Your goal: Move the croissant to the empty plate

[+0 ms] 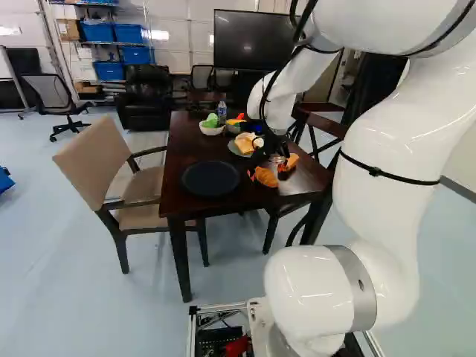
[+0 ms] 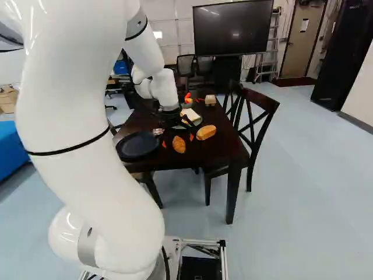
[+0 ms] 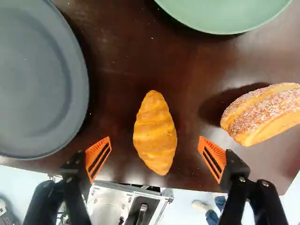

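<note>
the croissant point(image 3: 155, 136) lay by the near edge of the table point(image 3: 117, 51), between the dark plate point(image 3: 35, 84) and a bread loaf point(image 3: 265, 112) toward the near right corner. above it, the gripper point(image 2: 178, 140) stood spread wide, holding nothing.

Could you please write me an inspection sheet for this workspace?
Surface: table glossy, a few pale specks.
Job's things: croissant on the table; dark plate bare, beside it.
Clutter: bread, green plate, bowls, bottle.
Fingers: open, one to each side of the croissant, nothing gripped.
Cables: black cable along the arm; on the table, nothing seen.
Surroundings: beige chair and wooden chair at the table.
</note>
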